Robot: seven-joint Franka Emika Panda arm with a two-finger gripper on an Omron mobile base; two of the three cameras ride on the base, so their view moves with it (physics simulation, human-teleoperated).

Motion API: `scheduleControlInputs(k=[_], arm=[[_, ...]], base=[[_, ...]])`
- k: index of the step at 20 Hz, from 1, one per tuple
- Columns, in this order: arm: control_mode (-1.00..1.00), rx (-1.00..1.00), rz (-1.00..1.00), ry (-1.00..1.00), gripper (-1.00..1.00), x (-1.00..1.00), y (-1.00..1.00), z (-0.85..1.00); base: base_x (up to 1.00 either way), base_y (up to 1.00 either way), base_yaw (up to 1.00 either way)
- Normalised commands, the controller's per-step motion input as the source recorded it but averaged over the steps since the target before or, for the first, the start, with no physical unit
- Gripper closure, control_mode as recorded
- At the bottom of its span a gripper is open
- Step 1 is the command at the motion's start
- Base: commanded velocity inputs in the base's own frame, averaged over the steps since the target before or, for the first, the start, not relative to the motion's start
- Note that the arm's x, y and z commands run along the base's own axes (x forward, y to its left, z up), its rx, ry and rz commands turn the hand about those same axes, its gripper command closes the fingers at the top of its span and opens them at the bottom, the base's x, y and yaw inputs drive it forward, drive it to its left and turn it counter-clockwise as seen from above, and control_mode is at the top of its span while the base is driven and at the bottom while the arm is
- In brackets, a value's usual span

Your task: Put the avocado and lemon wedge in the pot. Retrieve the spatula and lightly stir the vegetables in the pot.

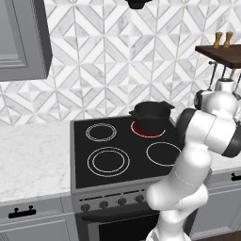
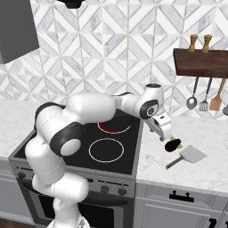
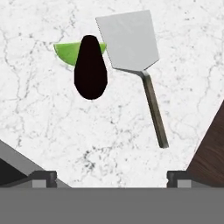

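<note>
**On the counter right of the stove: gripper wide open above the food and spatula**

Beside the black glass cooktop [image 1: 117,150], the white marble counter [image 2: 196,171] spreads pale and grey-veined, with bare stone on every side of the small group of items lying on it. Back on the cooktop, the pot [image 1: 150,114] sits on the rear right burner, whose ring glows red beneath it; it is squat, round and matt black, with small side handles. A dark wooden shelf [image 2: 200,62] hangs on the tiled wall above the counter, with steel and wooden utensils dangling under it.

The arm reaches across the cooktop and holds the gripper [image 2: 164,132] just above the counter, its jaws spread fully apart and holding nothing.

The spatula [image 3: 133,57] lies flat on the marble: a broad, pale grey, squarish head and a thin darker handle running away from it. Just beside its head lies a dark, smooth, pear-shaped item [image 3: 90,68], almost black. From behind it pokes a sliver of bright green, the lemon wedge; whether the two touch cannot be told. In the hand view the two dark fingertips [image 3: 43,177] stand far apart at the bottom.
</note>
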Motion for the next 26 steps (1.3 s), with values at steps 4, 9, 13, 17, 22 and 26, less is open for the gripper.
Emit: scheduleControlInputs(k=[4,9,13,17,22,26], arm=[[-1.0,0.0,0.0,0.0,-1.0,0.06,-0.1,-0.32],[-1.0,0.0,0.0,-0.03,-1.0,0.01,-0.28,-0.23],[-1.0,0.0,-0.01,-0.01,-1.0,0.06,-0.33,-0.21],[-1.0,0.0,-0.01,-0.03,-1.0,0.29,-0.03,-0.25],[-1.0,0.0,0.0,-0.01,-1.0,0.17,-0.15,-0.23],[-1.0,0.0,0.0,0.0,-1.0,0.21,-0.23,-0.21]], base=[[0.0,0.0,0.0],[0.0,0.0,0.0],[0.0,0.0,0.0],[0.0,0.0,0.0],[0.0,0.0,0.0],[0.0,0.0,0.0]])
